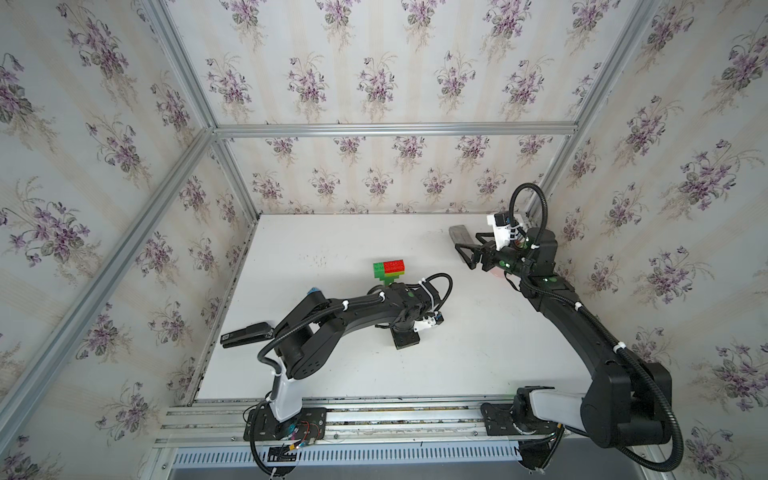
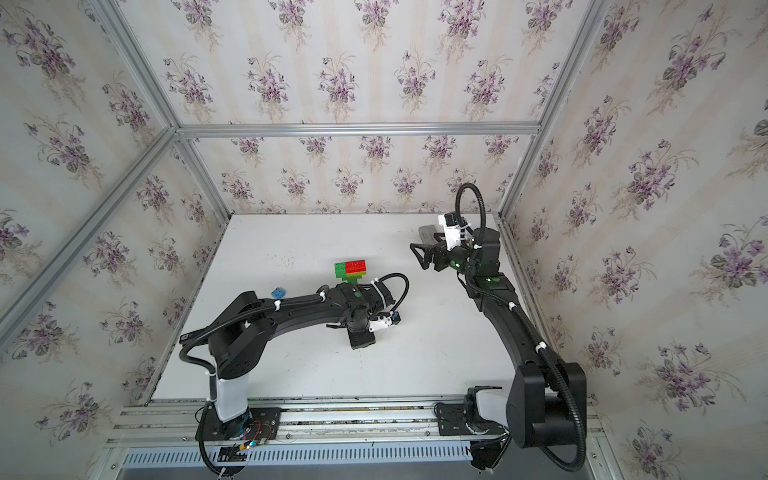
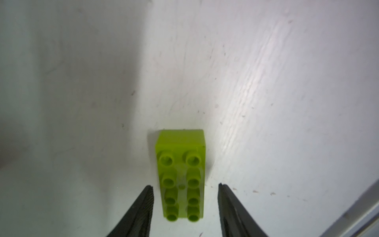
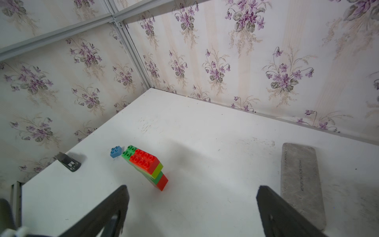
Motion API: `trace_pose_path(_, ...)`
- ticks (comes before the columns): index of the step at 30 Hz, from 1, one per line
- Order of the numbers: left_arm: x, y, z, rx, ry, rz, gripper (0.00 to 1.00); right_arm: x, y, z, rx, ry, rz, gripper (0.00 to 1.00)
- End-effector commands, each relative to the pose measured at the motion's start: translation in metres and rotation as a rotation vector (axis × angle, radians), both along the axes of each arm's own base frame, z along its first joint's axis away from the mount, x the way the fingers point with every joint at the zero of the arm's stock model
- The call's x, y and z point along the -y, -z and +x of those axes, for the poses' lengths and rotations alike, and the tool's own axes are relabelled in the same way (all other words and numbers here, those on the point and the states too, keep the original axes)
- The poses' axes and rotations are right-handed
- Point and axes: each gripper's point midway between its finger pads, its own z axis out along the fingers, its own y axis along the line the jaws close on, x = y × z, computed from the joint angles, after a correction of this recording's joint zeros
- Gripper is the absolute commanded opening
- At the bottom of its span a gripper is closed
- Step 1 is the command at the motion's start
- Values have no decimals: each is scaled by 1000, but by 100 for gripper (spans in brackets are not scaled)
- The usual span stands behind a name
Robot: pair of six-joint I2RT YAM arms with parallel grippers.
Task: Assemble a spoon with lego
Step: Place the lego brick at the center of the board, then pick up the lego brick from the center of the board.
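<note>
Room: floral wallpaper all round, scuffed white table [image 1: 478, 340].
L gripper [image 3: 185, 185]: pointing down, jaws partway apart. They straddle a lime brick [image 3: 181, 176] lying flat, studs up, w/ a gap each side. Nothing gripped.
R gripper [image 4: 192, 186]: jaws wide, empty, near grey block [image 4: 299, 180] by far wall.
Spoon [image 1: 390, 270]: part-built, mid-table. Green + red top row, lime and green steps below, red foot. Looks to stand on its narrow end.
Blue brick [image 4: 116, 151]: loose, well to the left of the build.
Handling: lego is light, rigid, slick plastic. I'd pinch lime brick across its long flat sides, not the studs. Build prob. tips easily, so brace it w/ R when pressing.
</note>
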Motion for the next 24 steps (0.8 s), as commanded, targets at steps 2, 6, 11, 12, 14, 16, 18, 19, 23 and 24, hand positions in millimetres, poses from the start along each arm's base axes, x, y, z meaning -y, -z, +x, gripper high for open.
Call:
trace_pose_path(2, -16, -57, 12, 55, -78, -155, 54, -2, -2, -13, 156, -84, -182, 99)
trace_pose_path(6, -74, -101, 28, 92, -250, -295, 62, -56, 34, -51, 253, -350, -488, 100)
trace_pose_path(11, -168, -111, 50, 185, -530, -310, 62, -130, 107, -103, 169, -679, -705, 98)
trace_pose_path(12, -184, -111, 51, 190, -583, -317, 62, -142, 121, -115, 157, -741, -723, 97)
trace_pose_path(14, -210, -108, 52, 204, -676, -322, 62, -157, 148, -133, 126, -830, -776, 96)
trace_pose_path(16, -227, -106, 50, 212, -741, -331, 63, -168, 171, -146, 93, -903, -824, 93)
trace_pose_path(18, -239, -105, 50, 231, -791, -346, 63, -176, 192, -156, 64, -954, -856, 90)
trace_pose_path(19, -241, -105, 50, 236, -799, -352, 63, -178, 199, -159, 51, -969, -869, 89)
trace_pose_path(23, -243, -105, 51, 242, -811, -362, 64, -180, 229, -168, 3, -1022, -945, 80)
trace_pose_path(24, -243, -104, 51, 237, -811, -362, 64, -180, 233, -168, -7, -1026, -956, 78)
